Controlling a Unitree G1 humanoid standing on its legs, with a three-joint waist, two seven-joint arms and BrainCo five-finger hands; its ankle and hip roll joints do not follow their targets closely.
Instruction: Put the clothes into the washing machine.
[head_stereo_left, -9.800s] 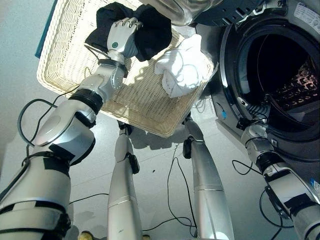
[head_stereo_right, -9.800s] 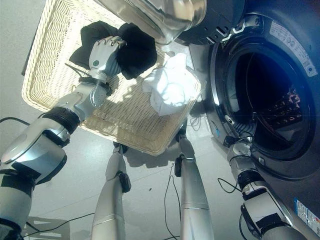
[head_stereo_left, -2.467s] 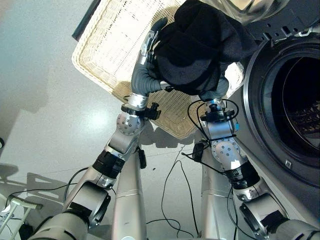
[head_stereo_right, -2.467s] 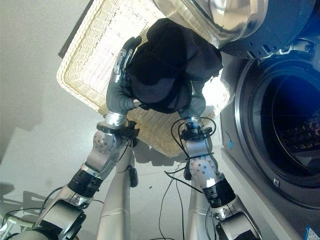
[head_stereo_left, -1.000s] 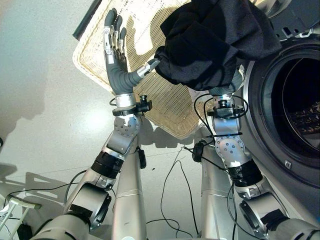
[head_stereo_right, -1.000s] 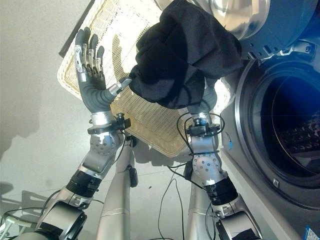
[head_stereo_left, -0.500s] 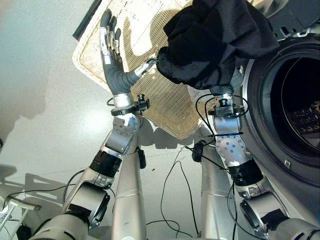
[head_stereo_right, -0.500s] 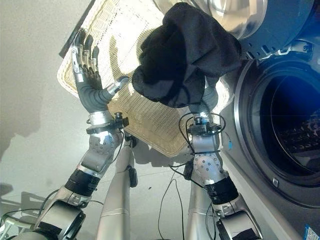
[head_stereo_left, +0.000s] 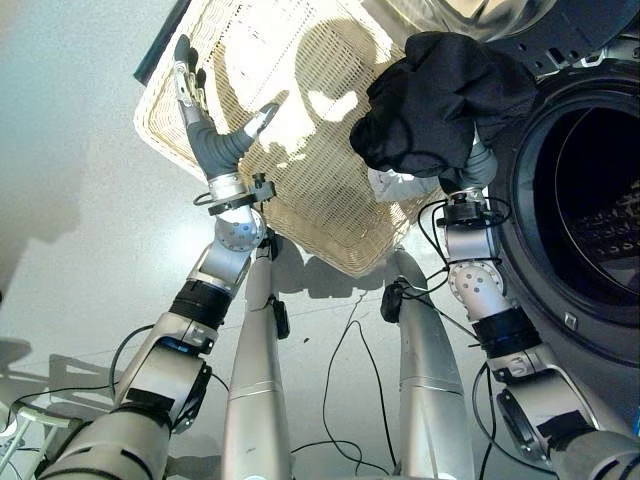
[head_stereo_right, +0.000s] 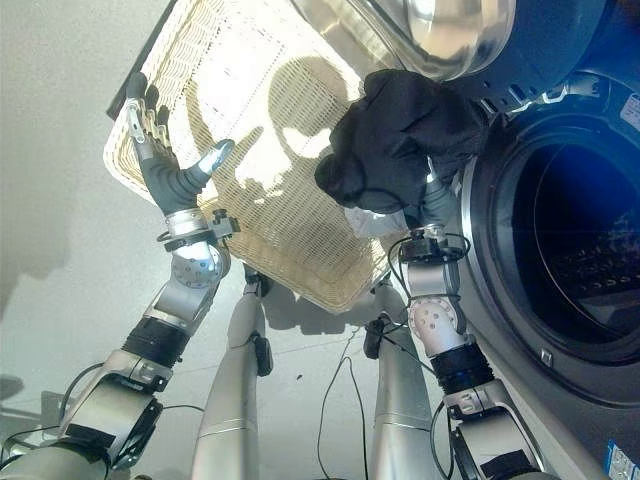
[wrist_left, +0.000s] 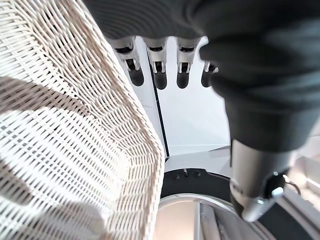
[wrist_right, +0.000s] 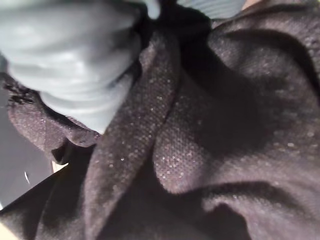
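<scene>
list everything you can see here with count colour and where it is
black garment: one, black, bunched on the right hand, raised between basket and washer opening
white garment: one, white, in the basket's corner nearest the washer, under the black garment
wicker basket: one, cream, raised above the floor left of the washer
washing machine: one, dark body, door open, at right
floor: light grey
left hand: open, raised over the basket's left edge
right hand: under the black garment, fingers hidden

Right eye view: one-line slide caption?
Right robot hand lifts a black garment toward the open washing machine; left robot hand open over the wicker basket.
</scene>
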